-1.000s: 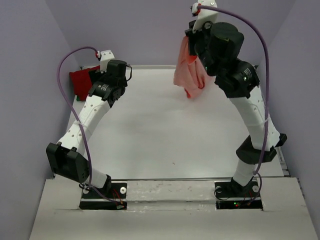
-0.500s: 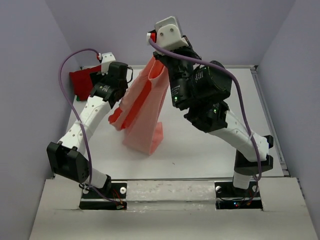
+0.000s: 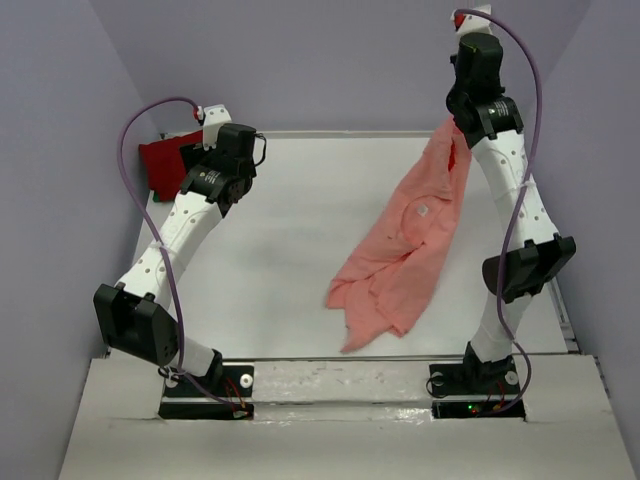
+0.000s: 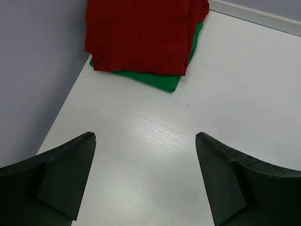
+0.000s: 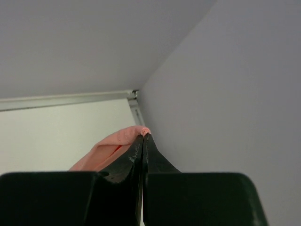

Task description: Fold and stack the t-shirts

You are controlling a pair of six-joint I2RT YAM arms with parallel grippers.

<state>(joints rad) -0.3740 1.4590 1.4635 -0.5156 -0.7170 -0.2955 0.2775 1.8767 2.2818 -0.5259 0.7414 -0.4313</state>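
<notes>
The salmon-pink t-shirt hangs unfolded from my right gripper at the far right and trails down to the table near the front. In the right wrist view the jaws are shut on a pinch of the pink cloth. The dark red t-shirt lies folded on the folded green t-shirt in the far left corner; the red one also shows in the top view. My left gripper is open and empty, hovering just in front of that stack.
Purple walls close in the table on the left, back and right. A raised rim runs along the table's far edge. The right arm stands tall beside the right wall.
My right arm swung from the table's middle to the far right corner, carrying the pink shirt, which now drapes out long toward the front. The left arm has not moved.
</notes>
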